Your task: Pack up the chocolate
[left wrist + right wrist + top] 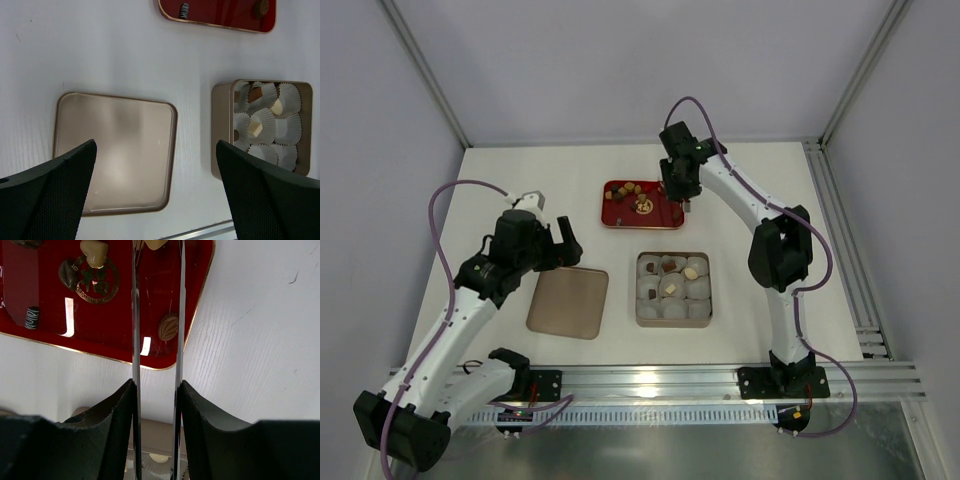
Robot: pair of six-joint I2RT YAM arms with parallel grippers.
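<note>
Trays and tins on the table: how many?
3: red tray holding chocolates at far centre; gold box of paper cups mid-table; gold lid left of the box. None looks hidden.

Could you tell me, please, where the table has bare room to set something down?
Bare table lies left of the red tray, beyond the left hand, and right of the gold box. The strip between tray and box is tight, near the right hand.

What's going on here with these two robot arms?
The right gripper hovers over the shiny red tray of loose chocolates, its thin blades apparently around a cream piece. The tan square box of white paper cups holds a few already. The left gripper hangs open above the flat tan lid.
</note>
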